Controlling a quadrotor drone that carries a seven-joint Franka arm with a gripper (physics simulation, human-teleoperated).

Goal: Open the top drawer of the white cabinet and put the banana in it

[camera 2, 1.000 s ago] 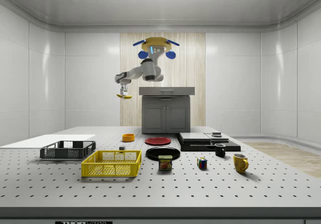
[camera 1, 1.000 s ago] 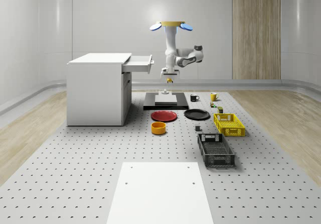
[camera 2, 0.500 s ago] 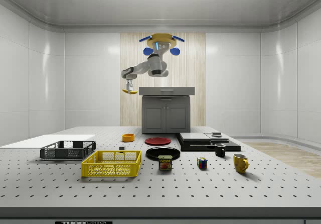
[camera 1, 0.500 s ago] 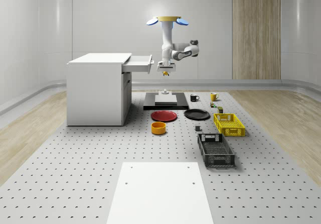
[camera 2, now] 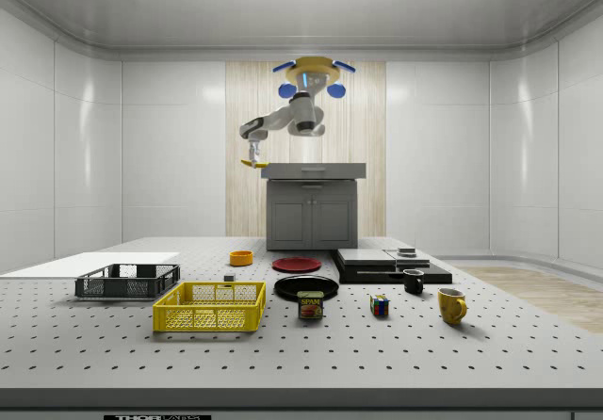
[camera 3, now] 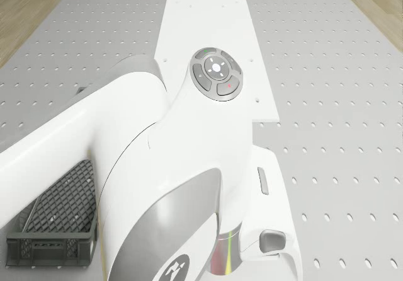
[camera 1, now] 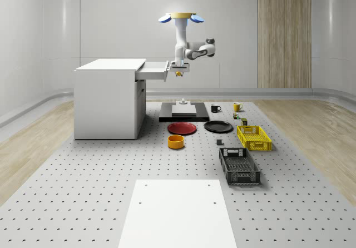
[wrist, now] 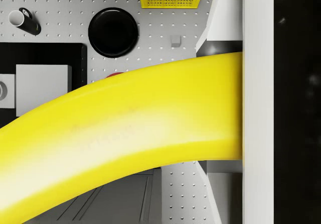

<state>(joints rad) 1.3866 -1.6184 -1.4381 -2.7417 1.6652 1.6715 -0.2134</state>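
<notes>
The drone (camera 1: 180,18) hovered high over the far part of the desk (camera 1: 83,192), just off the open front of the top drawer (camera 1: 154,69), which stood pulled out from the white cabinet (camera 1: 105,100) toward the whole-scene view's right. From the drone the arm (camera 1: 192,50) bent down and brought the jaws (camera 1: 178,70) level with the drawer's front edge, just beside it. The jaws were closed on the banana (wrist: 125,138), which the wrist view showed as a thick yellow curve lying across the picture with one end against the pale inner face of a finger (wrist: 258,103); in the side view the banana (camera 2: 252,164) hung just below the gripper at about the height of the cabinet's top. The drawer being already open, the step in hand looked to be the carry: bringing the fruit from over the desk to a place above the drawer. It was not yet inside, for the jaws seemed to be at or just outside the drawer's front rather than over its cavity. The next move would probably call for a short shift toward the cabinet until the banana cleared the drawer's front wall, then a small descent and a release, taking care that neither the long fruit nor the fingers struck the front edge or the cabinet's overhanging top.
</notes>
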